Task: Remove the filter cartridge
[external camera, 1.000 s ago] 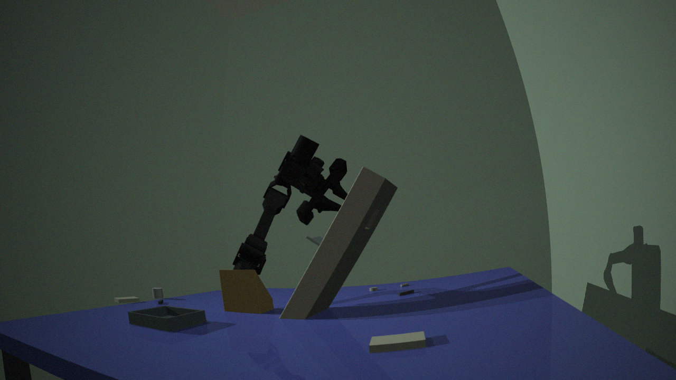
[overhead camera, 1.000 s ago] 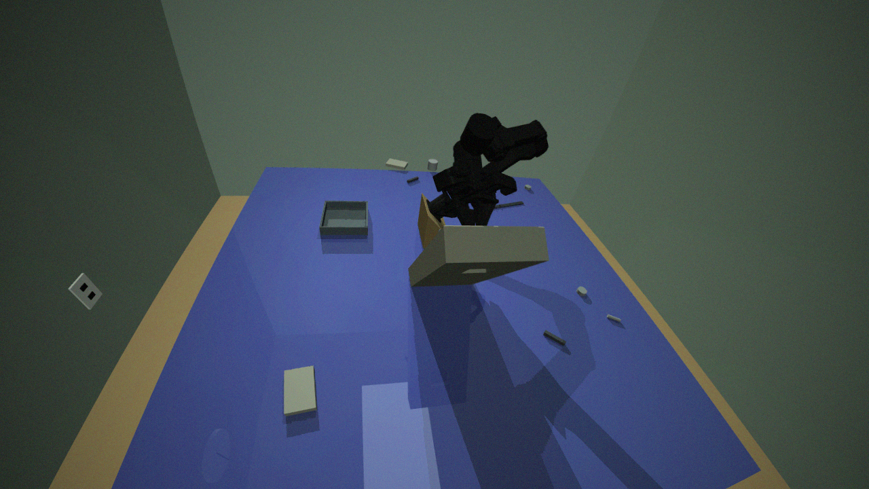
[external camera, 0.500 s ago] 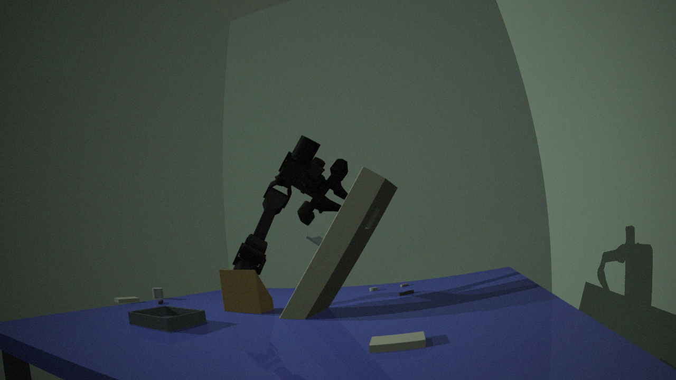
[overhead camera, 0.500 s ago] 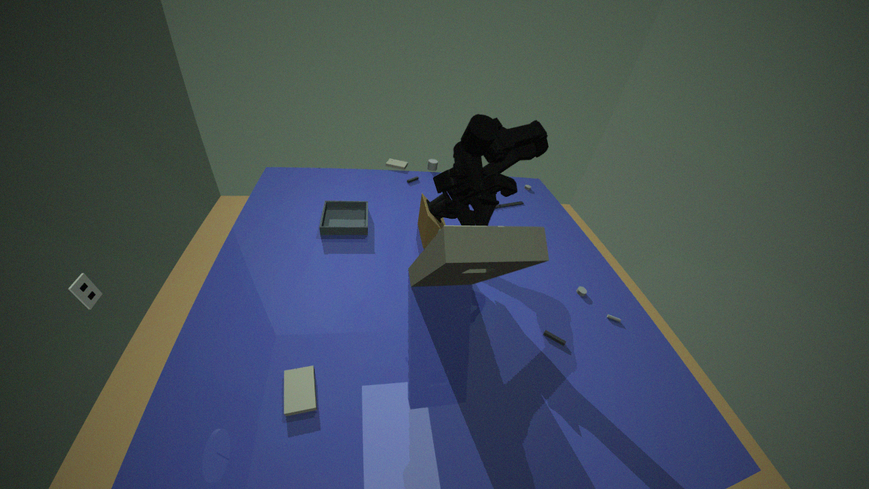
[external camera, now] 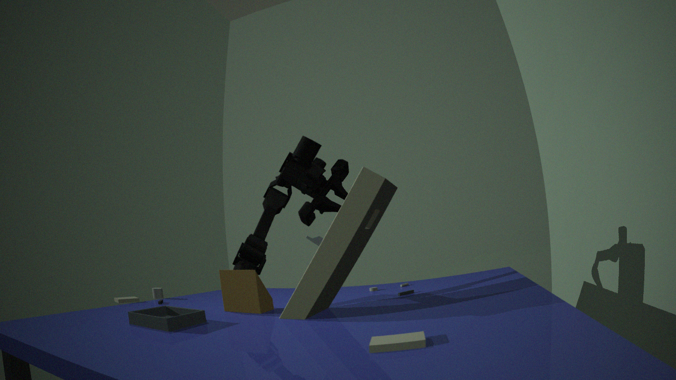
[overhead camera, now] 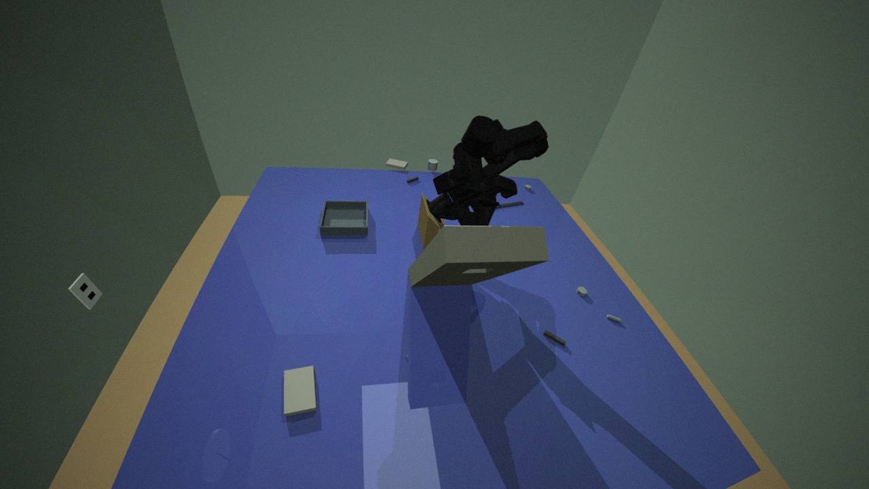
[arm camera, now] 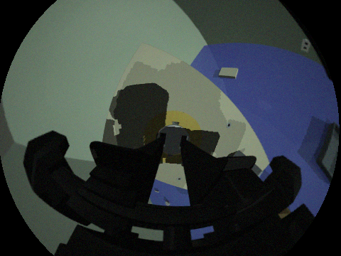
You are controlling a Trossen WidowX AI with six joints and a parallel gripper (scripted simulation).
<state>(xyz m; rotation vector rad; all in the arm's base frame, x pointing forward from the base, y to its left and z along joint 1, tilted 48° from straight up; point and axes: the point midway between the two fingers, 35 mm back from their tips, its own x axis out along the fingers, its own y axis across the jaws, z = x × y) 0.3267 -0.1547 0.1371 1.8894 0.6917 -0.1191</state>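
Note:
The service panel (overhead camera: pixel 495 243) (external camera: pixel 338 250) (arm camera: pixel 185 92) is a thick beige slab leaning at a slant. The round grey cartridge (arm camera: pixel 172 149) sits in its face inside a yellow ring and shows only in the wrist view. My gripper (external camera: pixel 341 201) (arm camera: pixel 172 140) is partly open, with a narrow gap between the fingertips. The tips lie over opposite sides of the cartridge face, at the slots; how deep they reach is hidden. In the top view the panel hides the tips. The dark grey tray (overhead camera: pixel 343 231) (external camera: pixel 146 321) (arm camera: pixel 331 153) stands on the table with no cartridge in it.
An orange wedge-shaped block (overhead camera: pixel 428 225) (external camera: pixel 241 293) stands between tray and panel. A grey flap (external camera: pixel 315 239) sticks out from the panel face below my gripper. A cream block (overhead camera: pixel 300 389) (external camera: pixel 397 342) (arm camera: pixel 228 72) and a dark rod (overhead camera: pixel 554 337) lie on the table beyond the panel.

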